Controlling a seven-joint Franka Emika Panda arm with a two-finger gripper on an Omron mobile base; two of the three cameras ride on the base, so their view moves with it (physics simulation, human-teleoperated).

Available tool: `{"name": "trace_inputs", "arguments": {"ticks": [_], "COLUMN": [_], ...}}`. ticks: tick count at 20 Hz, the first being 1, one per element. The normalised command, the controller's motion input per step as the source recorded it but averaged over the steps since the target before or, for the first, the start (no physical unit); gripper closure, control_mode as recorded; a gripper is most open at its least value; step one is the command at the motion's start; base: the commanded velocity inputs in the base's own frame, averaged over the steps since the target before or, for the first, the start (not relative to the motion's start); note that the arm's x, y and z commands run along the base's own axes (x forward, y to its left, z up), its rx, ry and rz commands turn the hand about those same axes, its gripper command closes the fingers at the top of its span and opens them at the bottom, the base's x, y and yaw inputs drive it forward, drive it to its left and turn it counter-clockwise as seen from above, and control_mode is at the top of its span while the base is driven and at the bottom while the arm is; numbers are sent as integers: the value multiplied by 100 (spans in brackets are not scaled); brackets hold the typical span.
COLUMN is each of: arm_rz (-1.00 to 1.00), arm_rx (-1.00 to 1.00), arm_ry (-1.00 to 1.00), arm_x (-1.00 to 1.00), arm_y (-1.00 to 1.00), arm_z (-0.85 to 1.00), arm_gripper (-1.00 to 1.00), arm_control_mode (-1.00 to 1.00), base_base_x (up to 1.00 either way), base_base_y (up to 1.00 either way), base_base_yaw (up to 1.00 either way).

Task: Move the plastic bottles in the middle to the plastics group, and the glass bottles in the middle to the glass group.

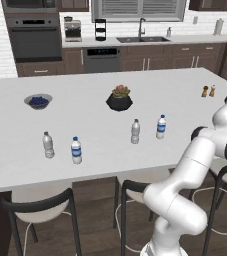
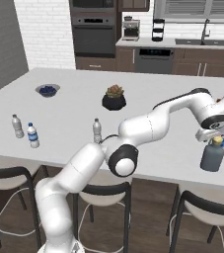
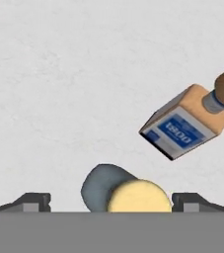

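Grey-blue glass bottle set down by the glass group; two plastic bottles not yet sorted.
Surface (image 1: 100, 150); grey-blue bottle (image 2: 212, 155) upright beneath spread tool (image 3: 111, 201), fingers clear of it, squarish tan-capped bottle (image 3: 185, 127) at 2 o'clock nearby. Middle water bottles (image 1: 135, 131) wait.
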Motion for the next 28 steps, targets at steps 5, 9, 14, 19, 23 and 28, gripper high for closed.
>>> {"name": "trace_inputs", "arguments": {"ticks": [5,9,14,19,23,28], "arm_rz": [0,0,0,0,0,0], "arm_rx": [0,0,0,0,0,0], "arm_ry": [-19,-23,-17,-9,-12,-1], "arm_x": [-19,-7,-11,-1,-17,-5], "arm_y": [27,55,69,74,69,77], "arm_z": [31,36,43,17,28,13], "arm_gripper": [-100,-100,-100,-100,-100,-100], "arm_control_mode": [-100,-100,-100,-100,-100,-100], "base_base_x": [0,0,0,0,0,0], "base_base_y": [0,0,0,0,0,0], "base_base_yaw": [0,0,0,0,0,0]}}
